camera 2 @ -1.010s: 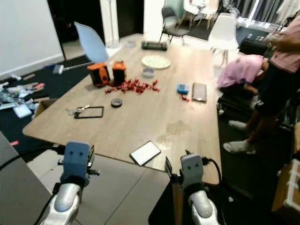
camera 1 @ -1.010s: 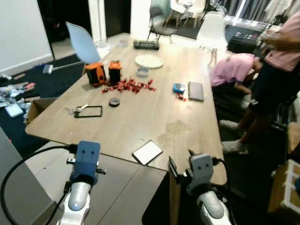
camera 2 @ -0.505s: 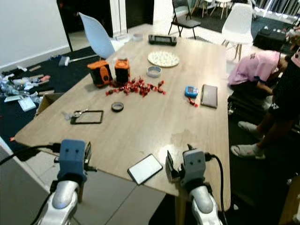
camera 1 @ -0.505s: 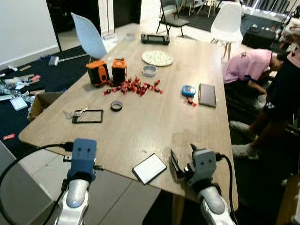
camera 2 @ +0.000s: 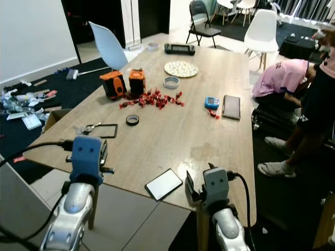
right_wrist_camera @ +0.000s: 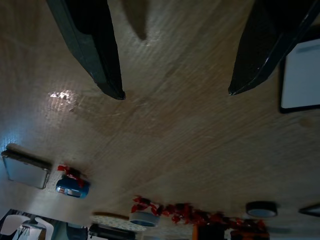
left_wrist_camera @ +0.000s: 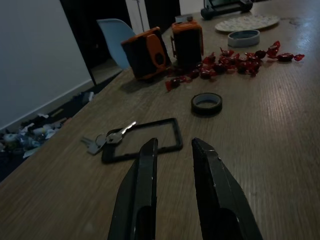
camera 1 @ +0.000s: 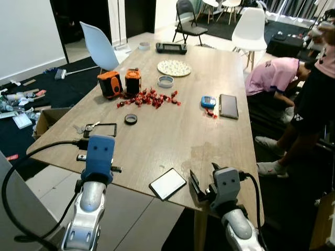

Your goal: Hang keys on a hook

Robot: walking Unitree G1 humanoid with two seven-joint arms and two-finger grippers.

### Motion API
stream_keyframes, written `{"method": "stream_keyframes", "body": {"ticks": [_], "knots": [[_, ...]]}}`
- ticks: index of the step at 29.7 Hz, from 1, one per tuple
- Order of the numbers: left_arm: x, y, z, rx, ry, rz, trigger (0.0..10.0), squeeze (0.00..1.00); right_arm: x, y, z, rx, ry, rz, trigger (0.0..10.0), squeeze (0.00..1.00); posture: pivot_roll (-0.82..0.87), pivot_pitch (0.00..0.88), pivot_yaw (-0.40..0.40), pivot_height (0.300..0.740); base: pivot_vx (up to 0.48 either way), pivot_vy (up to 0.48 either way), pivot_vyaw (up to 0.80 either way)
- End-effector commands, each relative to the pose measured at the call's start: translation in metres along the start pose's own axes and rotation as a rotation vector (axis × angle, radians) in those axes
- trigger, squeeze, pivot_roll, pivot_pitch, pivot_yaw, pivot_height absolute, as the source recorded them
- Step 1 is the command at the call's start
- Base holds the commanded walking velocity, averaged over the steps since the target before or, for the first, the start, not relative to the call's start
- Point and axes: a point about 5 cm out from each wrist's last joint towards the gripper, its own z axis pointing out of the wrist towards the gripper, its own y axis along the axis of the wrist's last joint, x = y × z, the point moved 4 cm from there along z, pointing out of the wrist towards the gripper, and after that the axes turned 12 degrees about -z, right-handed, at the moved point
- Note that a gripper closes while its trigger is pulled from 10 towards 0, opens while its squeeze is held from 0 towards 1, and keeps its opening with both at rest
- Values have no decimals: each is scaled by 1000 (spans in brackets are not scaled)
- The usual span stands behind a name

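Note:
A small bunch of keys (camera 1: 85,127) lies on the wooden table (camera 1: 172,136) near its left front corner, touching a flat black rectangular frame (camera 1: 105,129). My left gripper (left_wrist_camera: 174,146) hovers low over the table edge, open and holding nothing. In the left wrist view the keys (left_wrist_camera: 106,139) lie a short way ahead of its fingertips (left_wrist_camera: 150,146), off to one side. My right gripper (right_wrist_camera: 176,91) is open wide just above the bare wood at the table's front right, beside a white-screened phone (camera 1: 167,183).
A tape roll (camera 1: 130,119), red candies (camera 1: 149,98), two orange-black devices (camera 1: 119,82), a second, grey tape roll, a plate (camera 1: 174,67) and a dark case (camera 1: 228,106) lie farther back. Two people (camera 1: 301,89) are at the table's right side. Clutter covers the floor on the left.
The camera has shifted and come closer to the table. My left arm has risen and reached forward over the table's front edge toward the keys. The right gripper stays at the front edge.

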Motion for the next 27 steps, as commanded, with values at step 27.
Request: {"method": "stream_keyframes", "body": {"ticks": [27], "knots": [[-7,17,15,4,-89,7,10000,0,-37,54,30,-156,-102,116,10000,0,144,137,-15,740,0,0,0]]}}
